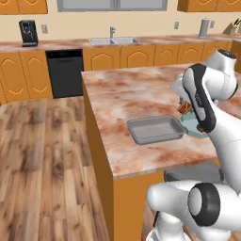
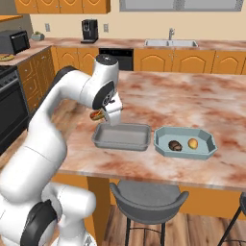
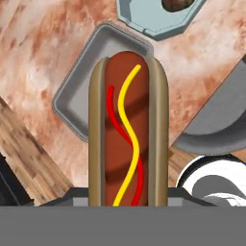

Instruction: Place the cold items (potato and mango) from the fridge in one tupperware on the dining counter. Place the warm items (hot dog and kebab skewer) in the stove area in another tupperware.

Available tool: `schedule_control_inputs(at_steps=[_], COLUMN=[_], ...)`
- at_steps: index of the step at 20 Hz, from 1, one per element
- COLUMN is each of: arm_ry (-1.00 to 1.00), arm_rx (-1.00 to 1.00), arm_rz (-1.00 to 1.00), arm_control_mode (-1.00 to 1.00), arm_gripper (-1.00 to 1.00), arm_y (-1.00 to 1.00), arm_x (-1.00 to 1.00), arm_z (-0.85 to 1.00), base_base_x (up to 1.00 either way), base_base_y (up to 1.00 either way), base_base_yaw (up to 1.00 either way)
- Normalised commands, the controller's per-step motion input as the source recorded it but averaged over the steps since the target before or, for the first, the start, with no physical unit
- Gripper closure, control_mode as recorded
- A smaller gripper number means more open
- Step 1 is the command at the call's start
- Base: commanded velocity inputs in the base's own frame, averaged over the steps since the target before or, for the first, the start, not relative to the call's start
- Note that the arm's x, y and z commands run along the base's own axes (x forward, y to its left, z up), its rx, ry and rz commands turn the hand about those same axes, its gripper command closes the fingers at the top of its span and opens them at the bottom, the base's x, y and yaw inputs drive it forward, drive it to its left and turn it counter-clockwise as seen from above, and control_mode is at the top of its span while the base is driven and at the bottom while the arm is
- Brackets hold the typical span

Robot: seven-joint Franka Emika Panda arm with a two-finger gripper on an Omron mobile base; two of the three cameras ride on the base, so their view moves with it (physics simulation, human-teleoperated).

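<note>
My gripper [image 2: 102, 115] is shut on a hot dog [image 3: 128, 129], a brown sausage in a bun with red and yellow lines of sauce. The hot dog [image 2: 97, 114] hangs well above an empty grey tupperware [image 2: 120, 145] on the dining counter. In the left base view the hot dog [image 1: 184, 108] peeks out beside my forearm, past the grey tupperware [image 1: 157, 137]. A blue eight-sided tupperware [image 2: 185, 153] right of the grey one holds the potato [image 2: 175, 145] and the mango [image 2: 192, 143]. The kebab skewer is out of view.
A grey stool [image 2: 149, 199] stands under the counter's near edge, below the two tupperwares. The stove [image 2: 9, 96] is at the far left. Sink [image 1: 113, 41], dishwasher [image 1: 66, 70] and coffee machine [image 1: 28, 32] line the back wall across a wood floor.
</note>
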Motion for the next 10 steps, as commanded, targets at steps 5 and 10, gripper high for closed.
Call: schedule_control_inputs(at_steps=[5,10], arm_ry=[0.25,0.16], arm_rx=[0.00,0.00], arm_rz=[0.00,-0.03], arm_control_mode=[-1.00,-1.00], arm_gripper=[1.00,1.00], arm_y=[0.02,0.23], arm_x=[0.52,0.49], arm_z=[-0.56,-0.63], base_base_x=[0.00,0.00], base_base_y=[0.00,0.00], base_base_yaw=[0.00,0.00])
